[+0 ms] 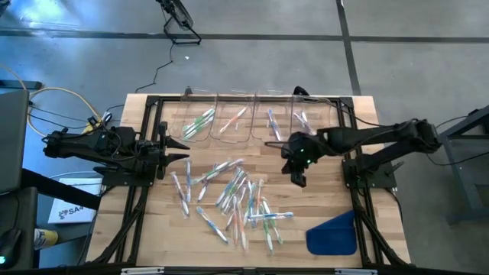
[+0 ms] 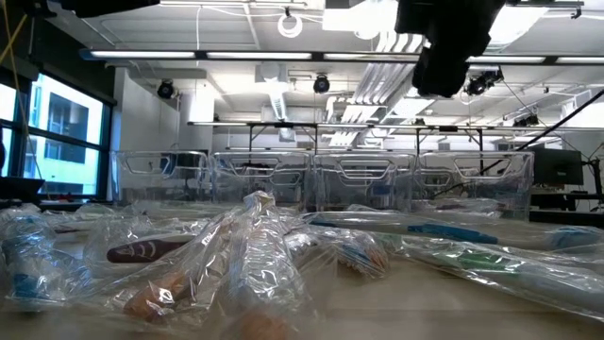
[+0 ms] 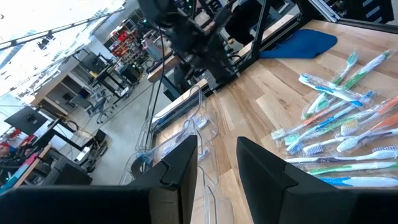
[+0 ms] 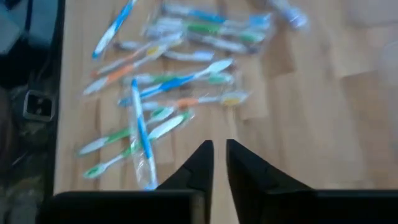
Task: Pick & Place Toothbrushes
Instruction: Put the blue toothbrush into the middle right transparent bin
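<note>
Several toothbrushes (image 1: 237,195) in clear wrappers lie in a loose heap on the middle of the wooden table; the right wrist view also shows the toothbrushes (image 4: 168,93). My right gripper (image 1: 298,179) hangs above the table just right of the heap, pointing slantwise down. A narrow gap shows between its fingertips (image 4: 219,149), with nothing in it. My left gripper (image 1: 183,155) waits at the table's left side, level and open (image 3: 217,146), holding nothing.
A row of clear bins (image 1: 252,118) stands along the far edge, each holding a few toothbrushes: green (image 1: 200,122), orange (image 1: 233,121), blue (image 1: 273,122), purple. A blue cloth-like piece (image 1: 334,233) lies at the near right corner. Bare wood (image 1: 321,198) shows right of the heap.
</note>
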Robot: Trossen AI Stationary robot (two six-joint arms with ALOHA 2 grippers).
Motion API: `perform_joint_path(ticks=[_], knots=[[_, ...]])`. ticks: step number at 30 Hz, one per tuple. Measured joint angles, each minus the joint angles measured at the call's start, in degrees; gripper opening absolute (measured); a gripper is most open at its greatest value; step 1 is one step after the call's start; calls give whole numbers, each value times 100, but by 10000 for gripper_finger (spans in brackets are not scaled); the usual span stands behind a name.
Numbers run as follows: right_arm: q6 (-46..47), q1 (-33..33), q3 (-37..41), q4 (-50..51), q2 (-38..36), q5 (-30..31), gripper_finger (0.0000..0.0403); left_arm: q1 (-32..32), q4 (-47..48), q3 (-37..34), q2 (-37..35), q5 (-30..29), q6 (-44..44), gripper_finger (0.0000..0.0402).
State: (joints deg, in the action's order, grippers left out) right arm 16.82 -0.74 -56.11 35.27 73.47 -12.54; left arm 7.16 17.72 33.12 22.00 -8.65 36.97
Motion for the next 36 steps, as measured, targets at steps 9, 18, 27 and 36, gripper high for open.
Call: perform_joint_path(ticks=[9,18,27,36], knots=[[-6,-587,2,210,414,-110,148,-1,0,0,-1,0,0,108],[154,-1263,2,197,747,-43,177,0,-11,0,-1,0,-11,108],[448,-1653,2,-459,1321,258,165,-2,-74,0,-2,4,-140,108],[884,-1965,2,-804,2009,195,164,-1,-81,0,-2,4,-146,108]])
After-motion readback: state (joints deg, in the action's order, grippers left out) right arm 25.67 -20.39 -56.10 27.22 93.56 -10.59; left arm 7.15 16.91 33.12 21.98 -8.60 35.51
